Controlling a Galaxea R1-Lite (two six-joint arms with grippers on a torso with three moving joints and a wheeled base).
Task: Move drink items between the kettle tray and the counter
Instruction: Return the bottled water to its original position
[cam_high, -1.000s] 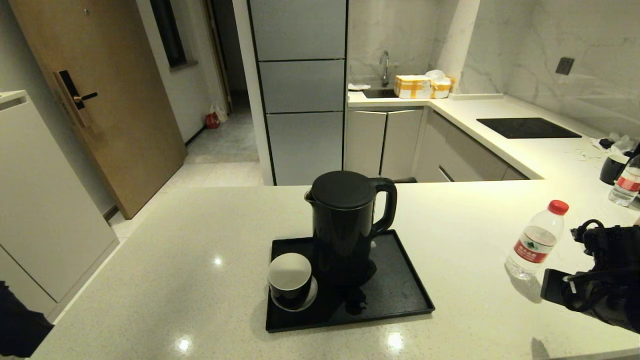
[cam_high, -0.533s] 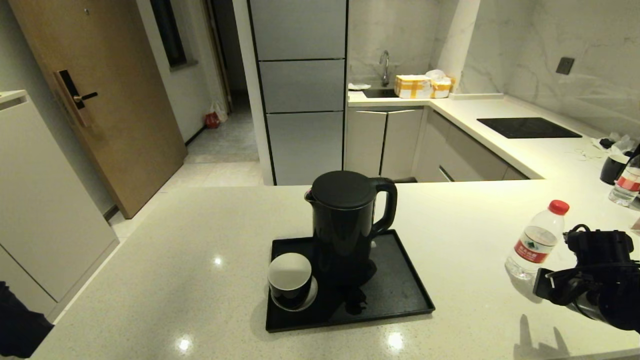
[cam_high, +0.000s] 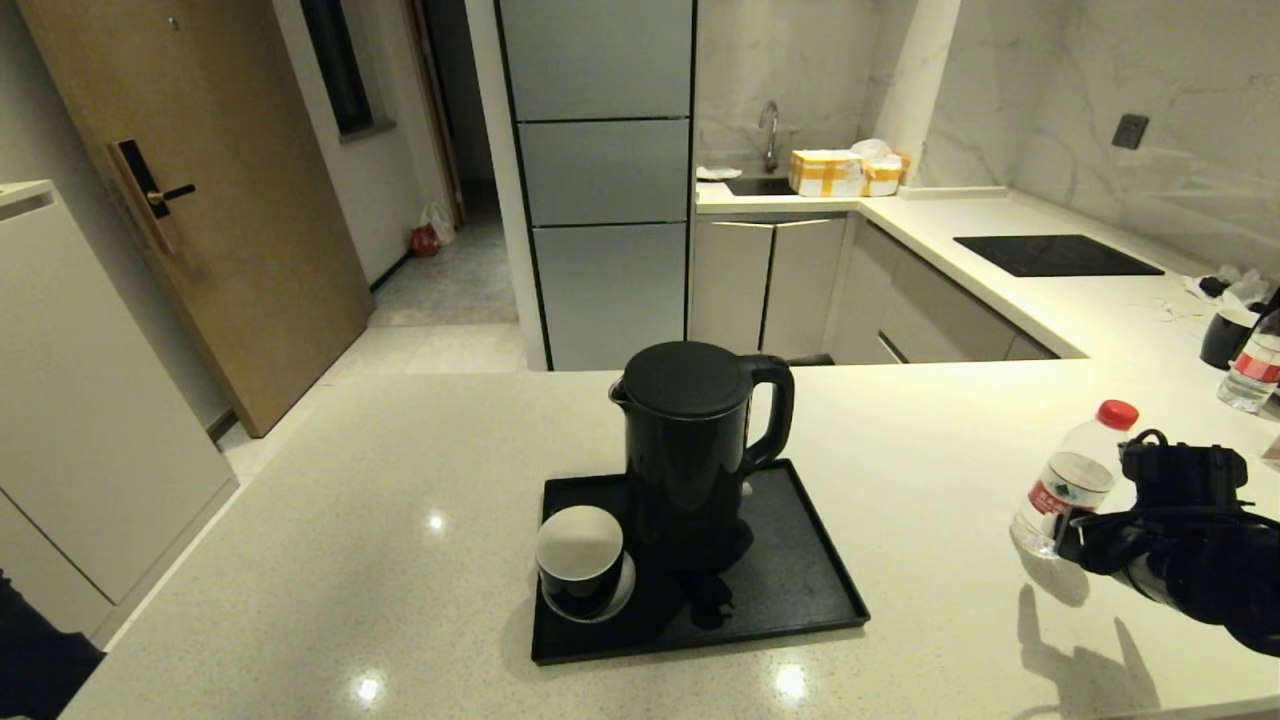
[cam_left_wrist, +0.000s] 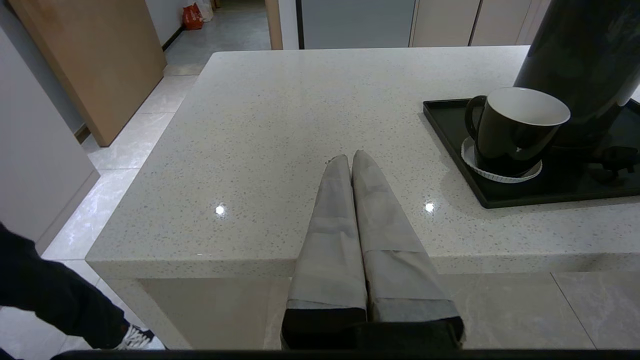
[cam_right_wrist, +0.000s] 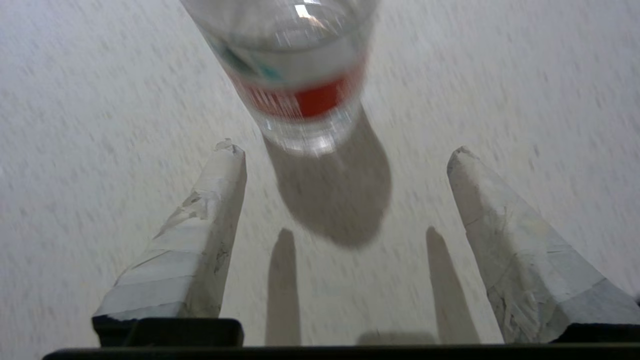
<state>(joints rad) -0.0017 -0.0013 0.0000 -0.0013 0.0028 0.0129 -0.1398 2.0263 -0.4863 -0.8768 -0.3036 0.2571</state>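
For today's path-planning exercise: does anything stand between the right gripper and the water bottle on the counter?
Nothing visible does. The right gripper is open, and only bare counter and shadow lie between its fingertips and the water bottle, which stands just ahead of them.

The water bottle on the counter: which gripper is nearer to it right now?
Right. The right gripper is open just short of the water bottle, fingers either side of its base, not touching. The left gripper, shut, sits at the counter's near edge, left of the tray.
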